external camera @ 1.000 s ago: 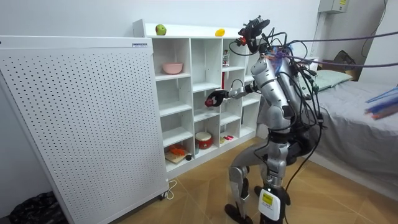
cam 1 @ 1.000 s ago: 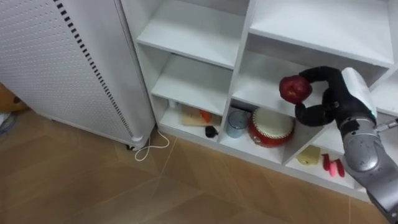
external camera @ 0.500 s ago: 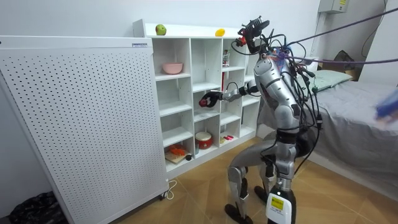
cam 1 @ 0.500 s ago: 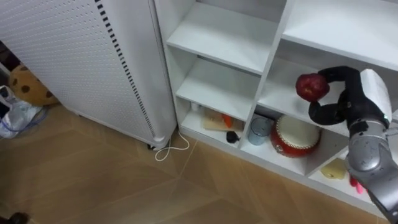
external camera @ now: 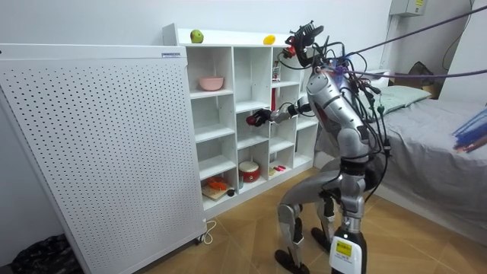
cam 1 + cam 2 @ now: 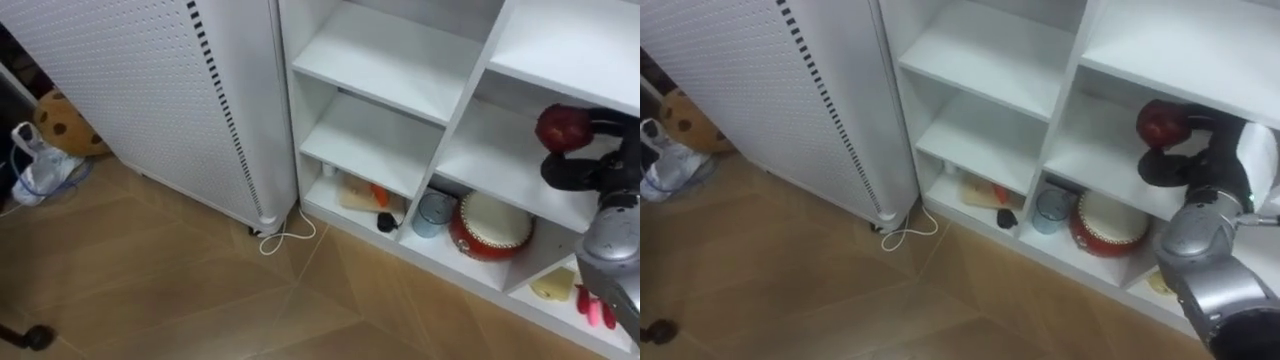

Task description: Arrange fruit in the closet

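My right hand [image 6: 592,172] is shut on a dark red apple [image 6: 563,127], fingers curled round it from behind and below. It holds the apple at the mouth of a middle compartment of the white closet [image 6: 400,70], just above that compartment's shelf board [image 6: 495,165]. In the right eye view the apple [image 6: 1160,124] and hand [image 6: 1200,160] sit at the same opening. The room view shows me standing before the closet [image 5: 228,114] with knees bent, my right hand [image 5: 264,116] stretched out with the apple [image 5: 252,121]. A green apple [image 5: 197,36] and a yellow fruit [image 5: 268,39] lie on the closet's top.
The bottom compartments hold a red round drum [image 6: 490,225], a blue cup [image 6: 431,213], a board with orange items [image 6: 358,194] and small yellow and pink things [image 6: 552,287]. A pink bowl [image 5: 211,83] sits on an upper shelf. A white perforated panel [image 6: 130,90] stands left, a white cord [image 6: 285,238] on the floor.
The eye views have swung, so the closet sits further right. My right hand keeps hold of the apple and has reached a little closer to the middle compartment.
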`<state>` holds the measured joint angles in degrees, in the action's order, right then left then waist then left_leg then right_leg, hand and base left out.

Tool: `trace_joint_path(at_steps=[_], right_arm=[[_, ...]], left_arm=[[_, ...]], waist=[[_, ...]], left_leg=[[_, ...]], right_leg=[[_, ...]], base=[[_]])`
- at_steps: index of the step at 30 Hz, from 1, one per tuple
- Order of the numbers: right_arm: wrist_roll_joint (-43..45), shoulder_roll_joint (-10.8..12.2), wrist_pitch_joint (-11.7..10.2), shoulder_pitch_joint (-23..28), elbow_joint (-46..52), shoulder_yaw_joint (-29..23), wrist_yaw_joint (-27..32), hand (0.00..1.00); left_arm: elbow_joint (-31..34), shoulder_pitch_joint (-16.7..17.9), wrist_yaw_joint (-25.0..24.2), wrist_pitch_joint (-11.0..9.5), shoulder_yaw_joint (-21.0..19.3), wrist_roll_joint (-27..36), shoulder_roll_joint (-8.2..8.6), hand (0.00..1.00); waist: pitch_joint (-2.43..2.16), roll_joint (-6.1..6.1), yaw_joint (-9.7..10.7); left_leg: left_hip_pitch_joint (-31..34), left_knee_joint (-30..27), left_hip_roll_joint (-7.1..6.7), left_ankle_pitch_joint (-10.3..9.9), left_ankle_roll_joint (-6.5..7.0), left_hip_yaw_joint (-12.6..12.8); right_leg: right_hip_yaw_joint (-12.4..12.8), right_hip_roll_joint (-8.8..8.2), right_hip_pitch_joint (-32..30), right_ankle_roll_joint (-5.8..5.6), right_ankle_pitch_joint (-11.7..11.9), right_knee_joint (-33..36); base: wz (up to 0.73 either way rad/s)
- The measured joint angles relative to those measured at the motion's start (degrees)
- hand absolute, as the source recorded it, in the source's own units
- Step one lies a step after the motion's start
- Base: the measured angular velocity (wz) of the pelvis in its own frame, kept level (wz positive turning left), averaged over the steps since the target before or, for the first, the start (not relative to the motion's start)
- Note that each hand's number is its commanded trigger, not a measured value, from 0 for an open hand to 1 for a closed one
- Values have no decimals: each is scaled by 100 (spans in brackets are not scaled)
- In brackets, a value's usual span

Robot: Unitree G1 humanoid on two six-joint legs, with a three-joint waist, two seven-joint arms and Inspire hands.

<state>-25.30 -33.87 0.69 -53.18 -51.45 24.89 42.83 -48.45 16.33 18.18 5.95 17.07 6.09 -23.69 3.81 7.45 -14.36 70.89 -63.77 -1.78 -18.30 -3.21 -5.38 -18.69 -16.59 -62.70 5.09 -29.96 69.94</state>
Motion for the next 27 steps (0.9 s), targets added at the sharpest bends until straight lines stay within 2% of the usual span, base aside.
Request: trace_joint_path(at_steps=[1, 2, 9, 13, 17, 22, 27], right_arm=[[-125, 0, 0, 0, 1, -26, 63, 9], [-194, -1, 0, 0, 0, -62, 97, 0], [-1213, -88, -93, -87, 21, -157, 349, 0], [-1758, -143, -128, -110, -12, -240, 424, 0], [-1941, -145, -137, -202, -183, -241, 445, 0], [-2027, -161, -176, -205, -227, -285, 444, 0], [-2239, -159, -203, -183, -210, -284, 410, 0]], left_arm=[[5, 0, 37, -8, 0, 0, 1, 0], [7, 0, 53, -12, -1, 0, 0, 0], [24, 10, 292, -15, -8, -24, -13, 0], [25, 48, 370, -6, -11, -75, -13, 0], [26, 74, 378, -3, -13, -80, -14, 0], [27, 74, 385, -4, -11, -117, -20, 0], [19, 74, 389, -25, -10, -130, -20, 0]], waist=[[-1, 1, 17], [-2, 2, 22], [-5, -5, 10], [-9, -12, -19], [-18, -34, -62], [-36, -137, -157], [-31, -148, -174]], left_leg=[[-1, -2, 8, -6, 11, 22], [-5, -2, 11, -8, 14, 31], [-10, 9, 10, -1, 28, 40], [-41, 9, -1, 9, 46, 44], [-69, 11, -10, 14, 55, 49], [-184, 52, -27, 13, 57, 76], [-312, 108, -3, 13, 57, 96]], right_leg=[[2, -8, -1, 1, 0, 0], [7, -8, 0, 1, 0, -1], [3, 0, 16, -13, 0, -22], [-9, -7, 78, -65, -29, -22], [0, -4, 106, -75, -30, -23], [38, -17, 174, -84, -33, -28], [54, 7, 280, -87, -28, -90]], base=[[-4], [-3], [1], [7], [1], [0], [-1]])
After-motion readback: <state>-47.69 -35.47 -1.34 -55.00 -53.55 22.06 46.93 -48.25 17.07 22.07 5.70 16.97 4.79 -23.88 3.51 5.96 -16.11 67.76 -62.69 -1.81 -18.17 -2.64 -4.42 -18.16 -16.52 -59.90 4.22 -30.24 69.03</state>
